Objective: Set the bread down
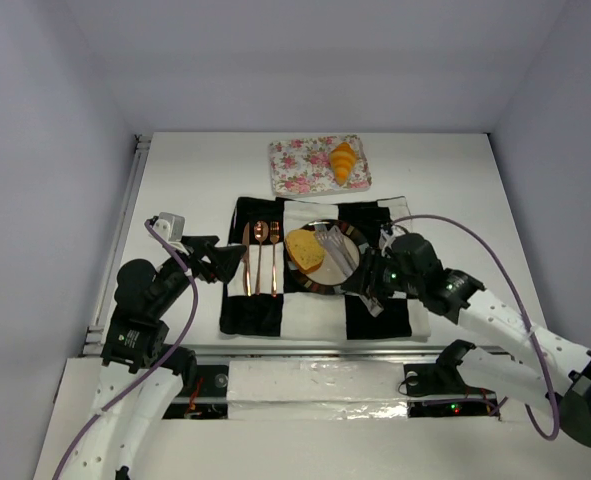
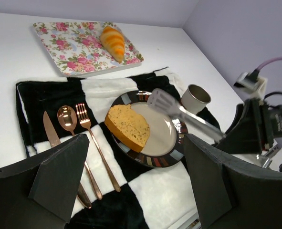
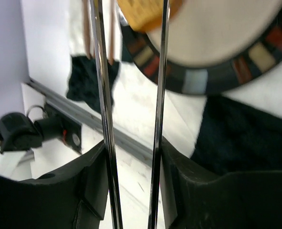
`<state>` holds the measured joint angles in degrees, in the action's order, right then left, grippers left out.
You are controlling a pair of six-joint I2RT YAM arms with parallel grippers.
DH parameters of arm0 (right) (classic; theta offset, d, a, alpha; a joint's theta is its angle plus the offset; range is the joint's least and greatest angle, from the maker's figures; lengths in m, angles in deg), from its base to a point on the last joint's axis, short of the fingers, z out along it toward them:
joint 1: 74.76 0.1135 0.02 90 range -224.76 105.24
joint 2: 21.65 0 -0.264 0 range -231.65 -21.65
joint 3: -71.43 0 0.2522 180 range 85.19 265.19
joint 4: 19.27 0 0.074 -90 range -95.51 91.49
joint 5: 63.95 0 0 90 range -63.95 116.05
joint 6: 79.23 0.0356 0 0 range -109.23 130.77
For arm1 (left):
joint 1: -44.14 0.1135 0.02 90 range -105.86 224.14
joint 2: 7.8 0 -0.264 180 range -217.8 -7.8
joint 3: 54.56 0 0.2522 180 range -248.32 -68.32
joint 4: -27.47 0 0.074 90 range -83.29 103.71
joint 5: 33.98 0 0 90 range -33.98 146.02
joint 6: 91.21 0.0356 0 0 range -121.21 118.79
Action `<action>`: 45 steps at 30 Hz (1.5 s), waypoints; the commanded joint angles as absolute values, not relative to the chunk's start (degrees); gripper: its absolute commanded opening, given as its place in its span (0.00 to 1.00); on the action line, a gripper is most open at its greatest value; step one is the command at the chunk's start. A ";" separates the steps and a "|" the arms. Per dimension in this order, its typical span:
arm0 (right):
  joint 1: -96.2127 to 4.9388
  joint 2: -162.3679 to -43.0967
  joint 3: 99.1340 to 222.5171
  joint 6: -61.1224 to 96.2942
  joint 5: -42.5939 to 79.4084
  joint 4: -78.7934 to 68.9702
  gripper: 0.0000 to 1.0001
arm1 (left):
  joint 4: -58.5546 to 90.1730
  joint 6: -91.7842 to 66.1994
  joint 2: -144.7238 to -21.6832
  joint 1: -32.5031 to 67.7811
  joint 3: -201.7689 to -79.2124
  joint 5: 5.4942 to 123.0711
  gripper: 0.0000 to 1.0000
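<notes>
**Q:** Where is the bread?

**A:** The chunky slice (image 2: 127, 125) lies on the left half of a stripe-rimmed plate (image 2: 152, 160), mid-placemat (image 1: 260, 310). The croissant (image 1: 343, 161) sits at the right end of a floral tray (image 1: 295, 165), far side of the table.

**Q:** And the arms?

**A:** The right gripper (image 3: 132, 152) is holding a pair of metal tongs (image 2: 162, 100), their slotted heads over the plate just right of the slice. The left gripper (image 1: 233, 262) hangs with jaws spread and holding nothing at the placemat's left edge, beside a knife (image 1: 245, 255), spoon (image 1: 260, 250) and fork (image 1: 274, 250). A small cup (image 2: 195, 98) stands right of the plate.
</notes>
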<state>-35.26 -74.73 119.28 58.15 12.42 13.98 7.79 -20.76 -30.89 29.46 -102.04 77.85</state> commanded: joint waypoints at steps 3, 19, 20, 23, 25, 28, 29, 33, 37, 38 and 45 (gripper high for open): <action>-34.77 -77.63 129.30 53.68 20.85 14.36 0.45 | 9.75 -20.46 -30.91 29.20 -101.63 77.99 0.78; -50.86 -115.16 161.73 39.16 27.19 19.19 0.52 | 9.84 -20.37 -29.51 28.67 -101.54 78.08 0.78; -51.64 -117.43 162.79 38.99 27.19 19.45 0.52 | 9.84 -20.37 -29.51 28.67 -101.63 78.08 0.78; -52.26 -120.78 166.65 38.46 26.75 20.68 0.52 | 9.84 -20.29 -29.42 28.67 -101.63 78.17 0.78; -52.88 -124.03 168.50 37.76 26.49 21.65 0.52 | 9.75 -20.28 -29.51 28.14 -101.63 78.17 0.78; -52.88 -127.46 170.97 37.05 24.47 22.53 0.53 | 9.84 -20.28 -29.42 28.14 -101.63 78.17 0.78; -52.88 -128.17 171.49 36.88 24.55 22.79 0.53 | 9.84 -20.28 -29.42 28.14 -101.55 78.17 0.78; -53.41 -130.90 172.82 37.22 24.73 23.14 0.53 | 9.75 -20.28 -29.33 27.62 -101.63 78.17 0.78; -53.41 -132.04 172.64 37.23 24.91 22.79 0.53 | 9.66 -20.28 -29.33 27.62 -101.63 78.17 0.78; -53.41 -132.39 172.56 37.31 24.82 22.79 0.52 | 9.66 -20.28 -29.33 27.62 -101.63 78.08 0.78; -53.41 -126.61 167.55 38.28 23.94 18.93 0.29 | 9.66 -20.28 -29.33 27.62 -101.63 77.91 0.78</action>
